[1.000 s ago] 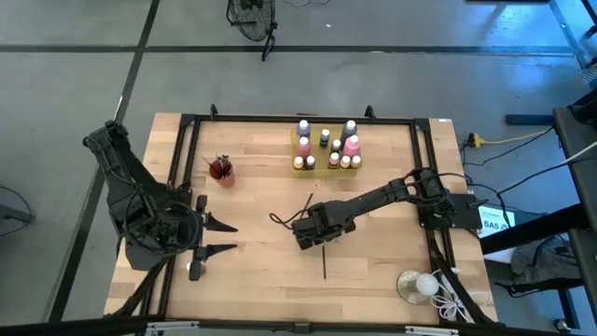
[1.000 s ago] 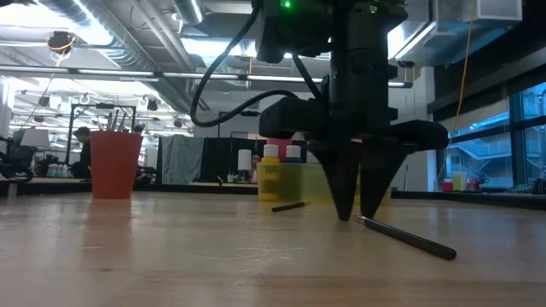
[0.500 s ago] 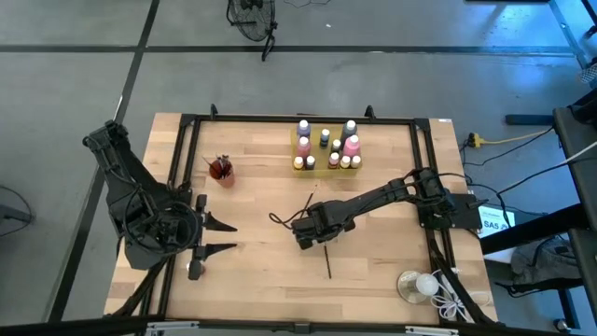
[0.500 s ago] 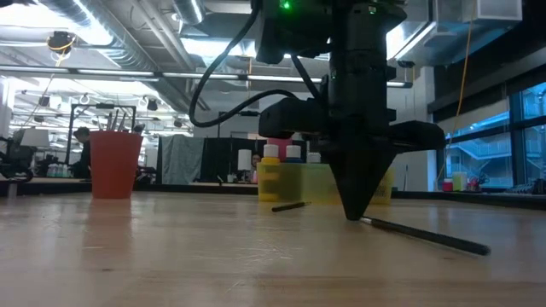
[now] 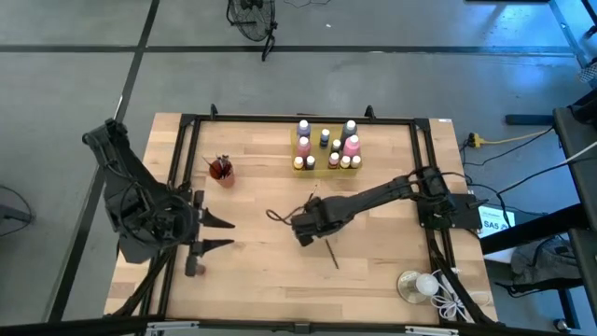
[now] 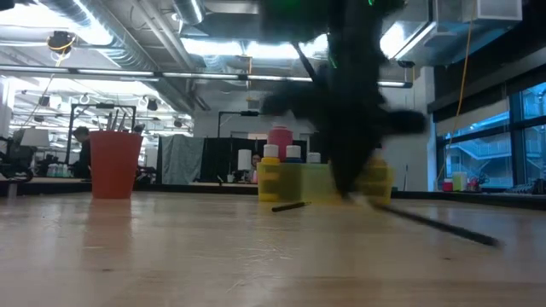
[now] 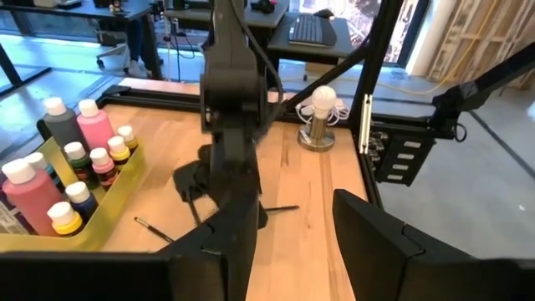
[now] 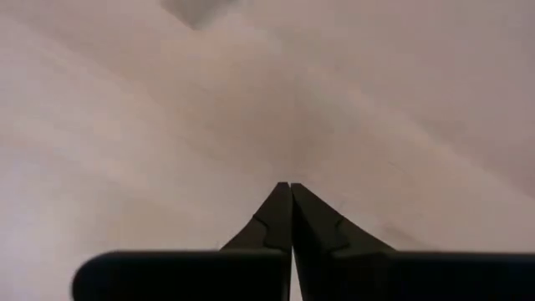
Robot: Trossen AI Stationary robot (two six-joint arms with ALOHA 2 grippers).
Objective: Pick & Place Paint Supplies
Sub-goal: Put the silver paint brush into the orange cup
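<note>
My right gripper point(image 5: 314, 231) stands mid-table, pointing down, shut on a thin dark paintbrush point(image 5: 331, 257) that runs out toward the near right edge point(image 6: 435, 223). A second brush point(image 5: 309, 202) lies flat on the wood just beyond it. White-capped paint bottles point(image 5: 326, 145) stand in a yellow tray point(image 7: 100, 209) at the far edge. A red cup point(image 5: 221, 171) holding more brushes stands at the far left. My left gripper point(image 5: 222, 234) hangs open over the table's left side, holding nothing. My right gripper pinches the paintbrush near one end point(image 5: 323, 243) between its two fingers, coming from above with the fingers pointing down. The brush slants down and away from the fingers, its free end point(image 6: 490, 241) low over the wood. Whether that end touches the table I cannot tell.
A clear round dish with a white ball and cord point(image 5: 418, 285) sits at the near right corner. A black frame point(image 5: 280, 119) rims the table. Bare wood point(image 5: 261, 280) lies between the two grippers and along the near edge.
My right gripper has shut on the paintbrush, then risen a little and rolled at the wrist. The brush's held end has come up off the wood, and its free end has swung a little toward the table's right edge.
</note>
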